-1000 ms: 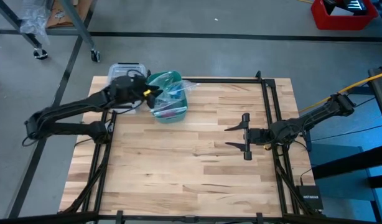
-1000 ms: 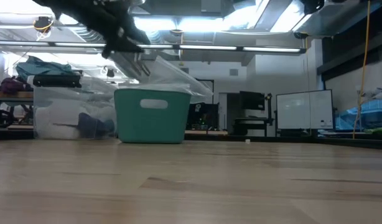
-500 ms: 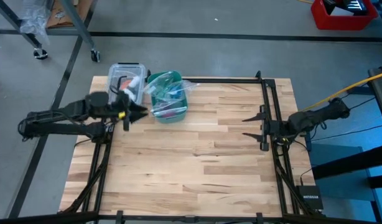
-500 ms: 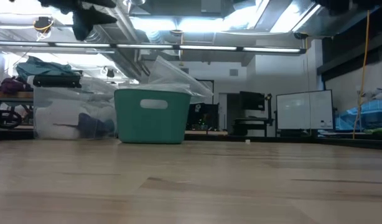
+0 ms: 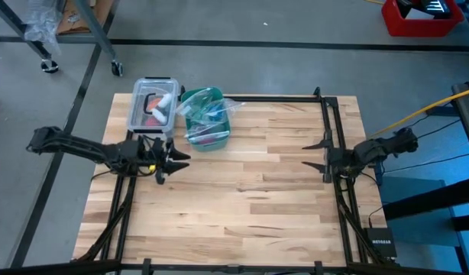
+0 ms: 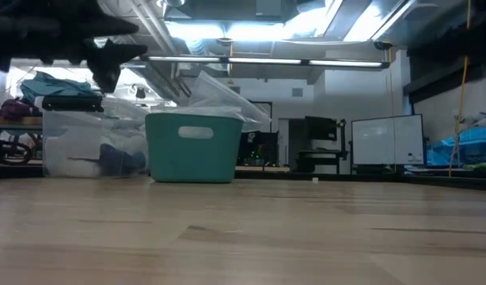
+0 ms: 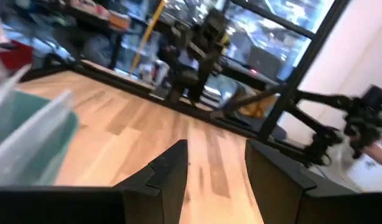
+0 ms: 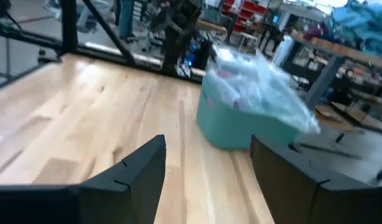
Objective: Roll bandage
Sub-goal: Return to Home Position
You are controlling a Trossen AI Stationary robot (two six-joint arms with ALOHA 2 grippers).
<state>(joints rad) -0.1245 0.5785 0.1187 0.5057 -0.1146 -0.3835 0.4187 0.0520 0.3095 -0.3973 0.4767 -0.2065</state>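
Observation:
No blue bandage strip or roll shows on the table in any view. A teal plastic bin (image 5: 206, 122) stuffed with clear plastic bags (image 8: 259, 87) stands at the far left of the table; it also shows in the low view (image 6: 194, 147). My left gripper (image 5: 172, 159) is open and empty, level above the table's left edge, nearer than the bin; its wrist view (image 7: 216, 180) shows bare wood between the fingers. My right gripper (image 5: 317, 156) is open and empty at the table's right edge, pointing toward the bin (image 8: 241, 127).
A clear lidded box (image 5: 152, 105) holding red and white items stands left of the bin at the far left corner. A black metal frame (image 5: 331, 130) runs along the table's sides. The bare wooden tabletop (image 5: 250, 198) stretches between the two grippers.
My left gripper has drawn back from above the teal bin toward the table's left and near edges and has come lower. My right gripper has drawn back toward the table's right edge. The bin and the box have stayed in place.

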